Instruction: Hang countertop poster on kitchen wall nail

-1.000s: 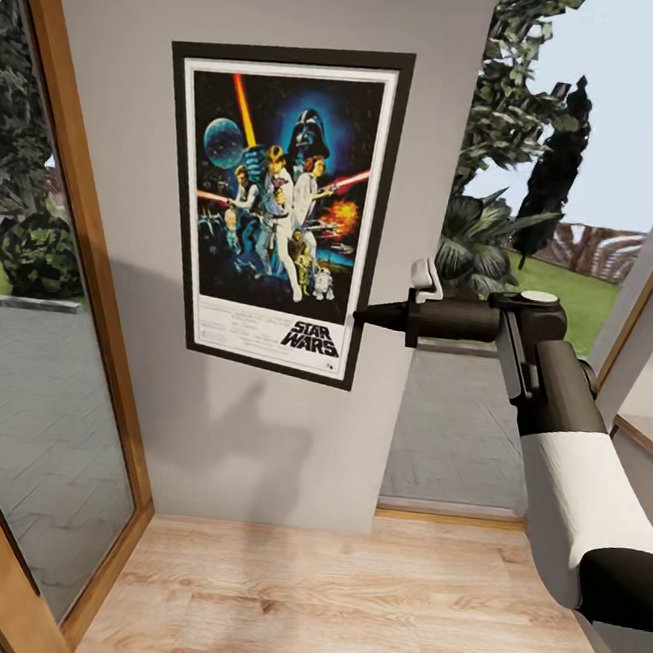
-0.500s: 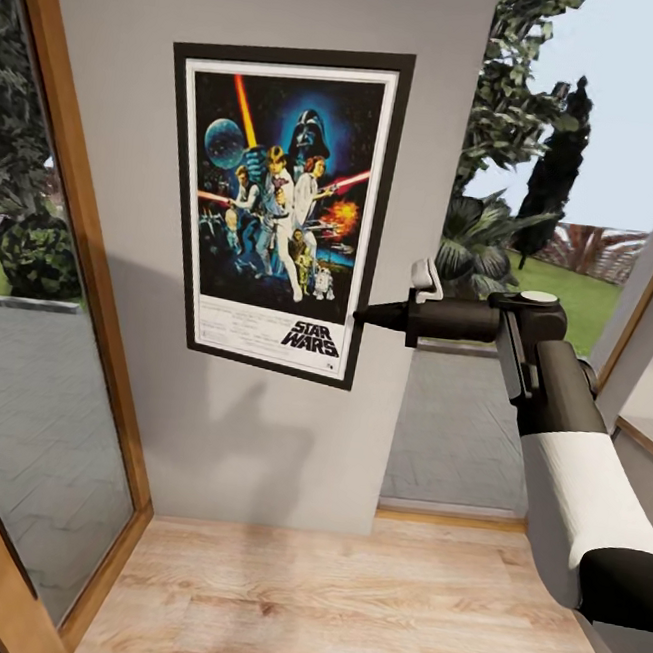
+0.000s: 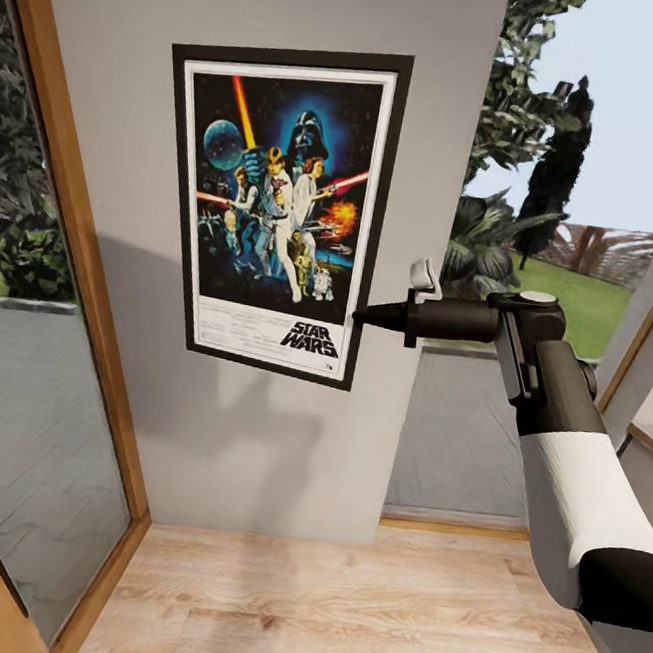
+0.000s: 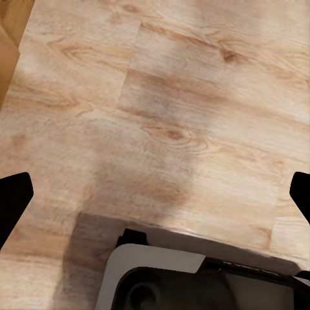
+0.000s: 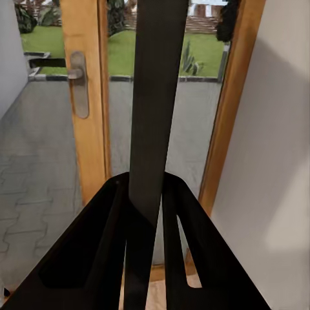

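Observation:
The poster (image 3: 279, 206), a framed Star Wars print, is held upright in front of the grey wall (image 3: 244, 439) at about arm height. My right gripper (image 3: 363, 315) is shut on its right edge, near the lower corner, with the arm reaching in from the right. In the right wrist view the poster (image 5: 155, 97) shows edge-on as a dark strip between the two black fingers (image 5: 84, 252). My left gripper (image 4: 155, 194) hangs open over the plank floor, its fingertips (image 4: 13, 197) far apart. The wall nails are hidden and the countertop is out of view.
A wooden-framed glass door (image 3: 64, 239) flanks the wall on the left, its metal handle (image 5: 77, 84) seen from the right wrist. A window with a garden behind (image 3: 537, 238) lies to the right. The light plank floor (image 3: 357, 611) lies below, above my base (image 4: 168, 278).
The whole head view has shifted slightly, so the camera moved. The poster stays in front of the wall in my right gripper, with no visible change in the grip.

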